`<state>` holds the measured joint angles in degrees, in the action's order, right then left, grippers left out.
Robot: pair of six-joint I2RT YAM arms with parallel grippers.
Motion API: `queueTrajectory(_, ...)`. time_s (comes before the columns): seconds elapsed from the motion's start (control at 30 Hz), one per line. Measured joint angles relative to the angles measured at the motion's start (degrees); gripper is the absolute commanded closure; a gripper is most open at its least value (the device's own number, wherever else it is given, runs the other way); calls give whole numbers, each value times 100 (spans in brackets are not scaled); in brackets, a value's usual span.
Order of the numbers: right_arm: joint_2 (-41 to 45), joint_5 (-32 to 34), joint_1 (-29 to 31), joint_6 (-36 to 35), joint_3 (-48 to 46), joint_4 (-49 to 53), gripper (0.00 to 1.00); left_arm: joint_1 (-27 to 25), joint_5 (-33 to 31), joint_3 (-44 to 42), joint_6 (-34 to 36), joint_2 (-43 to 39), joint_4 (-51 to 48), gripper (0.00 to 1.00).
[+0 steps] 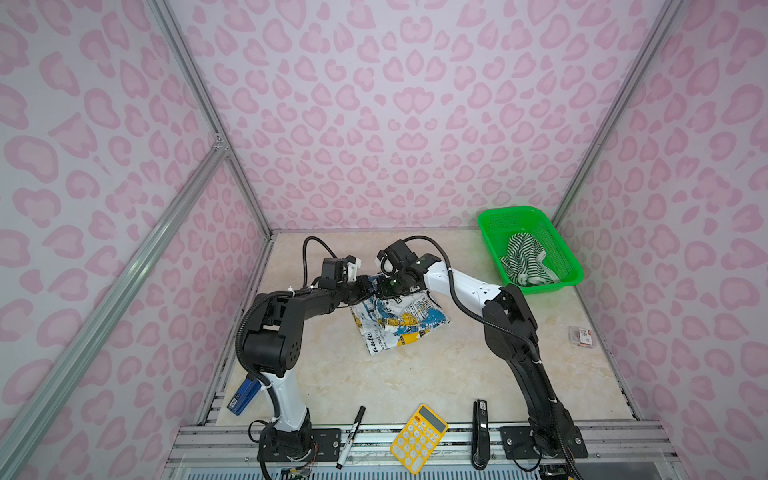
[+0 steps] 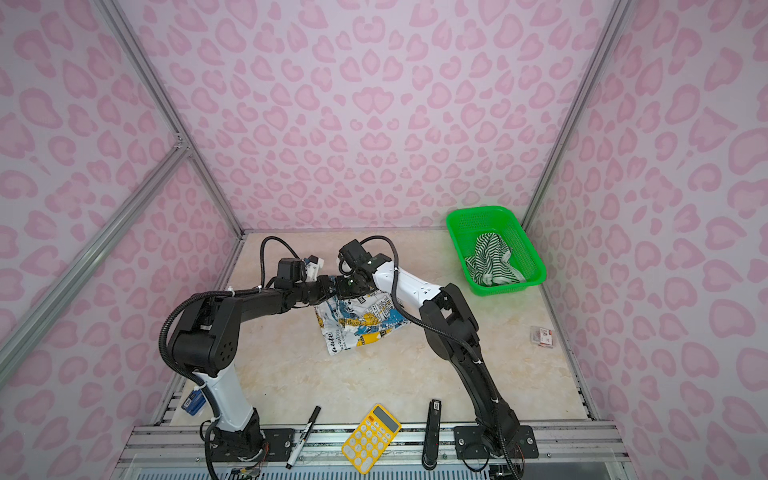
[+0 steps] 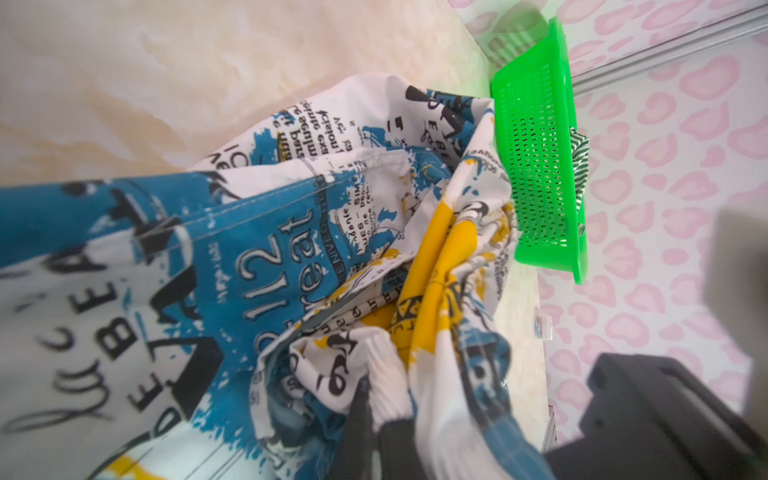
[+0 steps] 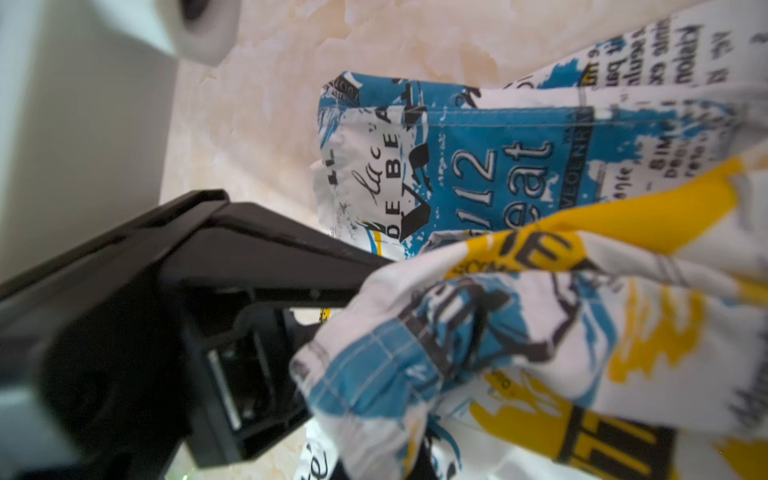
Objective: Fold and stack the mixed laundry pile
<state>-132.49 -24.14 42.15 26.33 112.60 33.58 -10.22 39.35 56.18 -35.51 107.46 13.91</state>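
The white garment with blue, yellow and black print (image 1: 401,322) (image 2: 359,326) lies crumpled mid-table, its far edge lifted. Both grippers meet at that edge, almost touching each other. My left gripper (image 1: 362,291) (image 2: 325,289) (image 3: 376,411) is shut on a bunched fold of it. My right gripper (image 1: 388,286) (image 2: 348,286) (image 4: 415,457) is shut on a neighbouring fold, its fingertips buried in cloth. The dark-green-and-white striped garment (image 1: 524,259) (image 2: 490,259) (image 3: 581,160) lies heaped inside the green basket (image 1: 492,216) (image 2: 461,216) (image 3: 536,166) at the back right.
Along the front edge lie a black marker (image 1: 351,436), a yellow calculator (image 1: 417,438) and a black stapler-like tool (image 1: 480,432). A blue object (image 1: 243,392) sits by the left arm's base. A small packet (image 1: 579,334) lies at the right edge.
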Motion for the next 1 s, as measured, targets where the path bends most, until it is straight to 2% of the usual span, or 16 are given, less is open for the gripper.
queueTrajectory(0.07, -116, -26, 28, 4, 2, -61, 88, 101, -2, -79, -61, 0, 37, 83)
queueTrajectory(0.17, -136, -48, 61, -2, -20, -92, 75, 289, -20, -146, -83, -7, 81, 69)
queueTrajectory(0.23, -133, -55, 66, -50, -33, -111, 71, 468, -39, -208, -70, -39, 72, 56)
queueTrajectory(0.27, -136, -61, 68, -61, -33, -105, 69, 525, -39, -223, -52, -59, 59, 53)
queueTrajectory(0.4, -264, -188, 72, -164, 162, -70, 62, 737, -26, -234, 101, -249, -70, 49)
queueTrajectory(0.5, -369, -396, 94, -367, 367, 24, 52, 767, 57, -291, 243, -398, -153, 46)
queueTrajectory(0.63, -2, -649, 90, -699, 179, 129, 47, 785, 269, -498, 339, -592, -184, 41)
queueTrajectory(0.87, 1541, -833, -442, -1029, -1213, -76, 47, 754, 433, -1167, 560, -1047, -208, 38)
queueTrajectory(1.0, 2247, -841, -894, -1045, -2201, -295, 48, 485, 354, -1460, 660, -1390, -208, 35)
